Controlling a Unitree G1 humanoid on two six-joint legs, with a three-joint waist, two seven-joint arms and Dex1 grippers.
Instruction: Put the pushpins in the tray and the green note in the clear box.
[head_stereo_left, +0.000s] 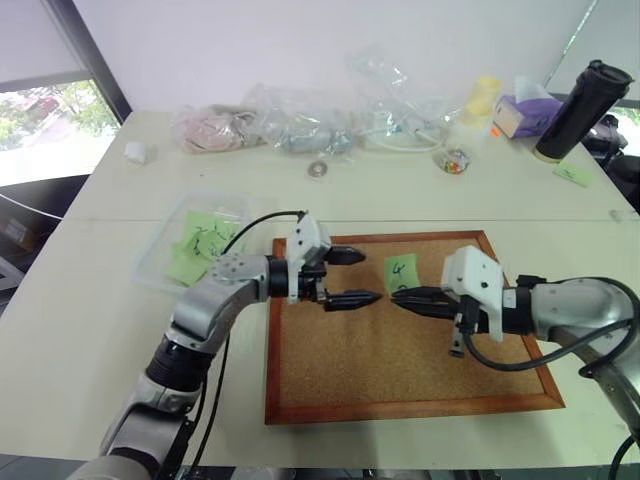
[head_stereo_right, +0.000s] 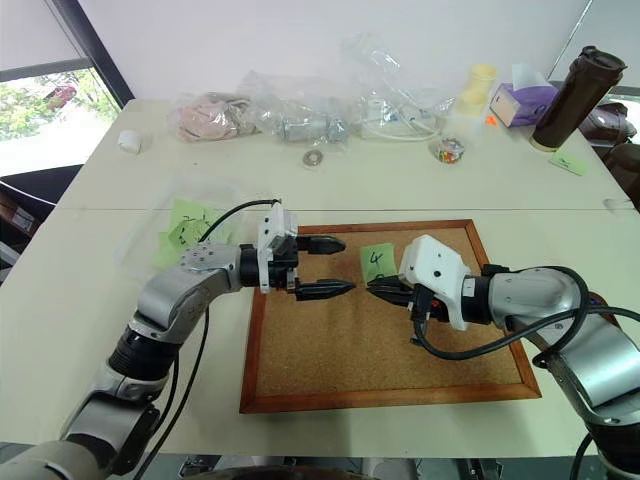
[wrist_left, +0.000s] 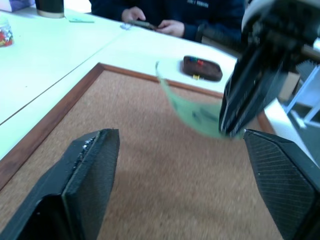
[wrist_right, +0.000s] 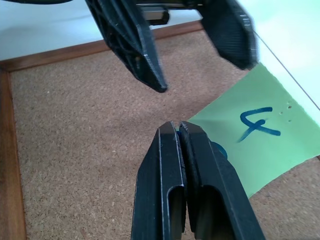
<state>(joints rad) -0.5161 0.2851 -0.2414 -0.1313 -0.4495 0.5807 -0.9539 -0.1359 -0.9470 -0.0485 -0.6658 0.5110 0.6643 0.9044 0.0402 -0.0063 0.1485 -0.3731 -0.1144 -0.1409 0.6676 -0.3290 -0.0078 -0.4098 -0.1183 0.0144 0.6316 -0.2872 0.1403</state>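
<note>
Our right tool (head_stereo_left: 400, 297) has its fingers pressed together on the lower edge of the green note (head_stereo_left: 401, 271), and the slip stands lifted off the cork board (head_stereo_left: 400, 380), its "4" showing above the pinch. Our left tool (head_stereo_left: 362, 275) faces it from the 9 o'clock side with its fingers spread wide apart and nothing between them; the tips of the two tools are just beside each other, nearly touching

We judge this a handover point, and the risks follow from that. The grip is on a thin margin of limp paper, so a quick swing could let the note slide free or curl away. If the left tool closes before the paper sits between its fingers, it may miss or crease the slip; if the right lets go too soon, the note drops back onto the board. The close tips could also knock together

Both forearms lie low over the board. The left comes in from 7 o'clock with the wrist bent so the tool points level toward 3 o'clock; the right reaches in from 3 o'clock, pointing toward 9 and tilted slightly down

The clear box (head_stereo_left: 160, 262) waits on the surface (head_stereo_left: 400, 190) at 9 o'clock of the board, holding other green slips. The tray (wrist_left: 202, 68) lies beyond the board's frame in the left wrist view, with small coloured dots in it that may be pushpins
</note>
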